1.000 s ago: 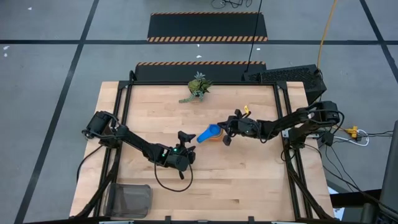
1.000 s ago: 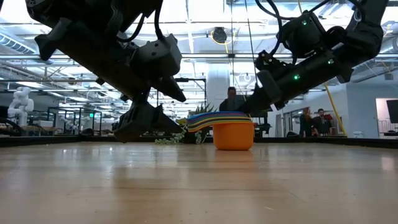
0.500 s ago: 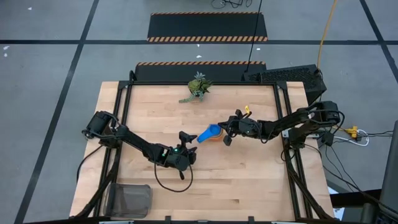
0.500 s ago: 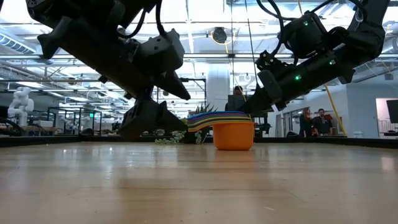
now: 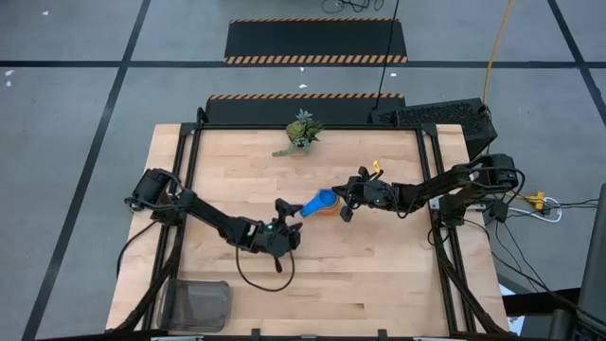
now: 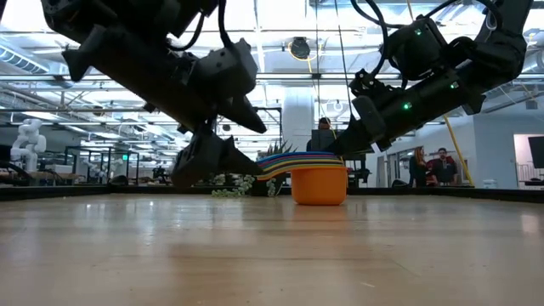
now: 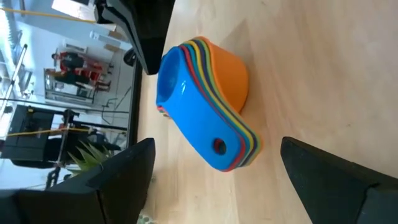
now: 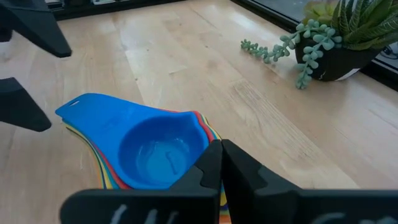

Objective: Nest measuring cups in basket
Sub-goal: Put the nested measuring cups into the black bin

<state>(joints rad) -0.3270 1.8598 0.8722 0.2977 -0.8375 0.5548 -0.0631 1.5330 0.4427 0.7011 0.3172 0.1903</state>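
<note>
The measuring cups [image 5: 320, 202] are nested in one stack, blue on top and orange [image 6: 319, 185] at the bottom. The stack stands on the table's middle, its fanned handles [image 7: 233, 149] pointing toward the table's left. My left gripper [image 5: 287, 210] is open and level with the handles. In the left wrist view its fingers [image 7: 118, 180] stand on either side of the handle ends, apart from them. My right gripper [image 5: 343, 202] is shut at the stack's right side. The basket [image 5: 199, 305] sits at the table's near left corner. My right gripper [image 8: 221, 152] has its shut fingertips against the rim of the top blue cup [image 8: 202, 140], on the side away from the handles. It comes slanting down from the table's right. The stack stands upright on the orange cup's base.
A small potted plant [image 5: 301, 133] stands near the table's far edge, with a trailing sprig [image 8: 273, 53] on the wood. Bare wood lies between the stack and the basket. People stand in the room beyond the table [image 6: 438, 166].
My left gripper has moved a little toward the table's right, closing in on the handle ends of the stack, still open. The right gripper and the cups have kept still.
</note>
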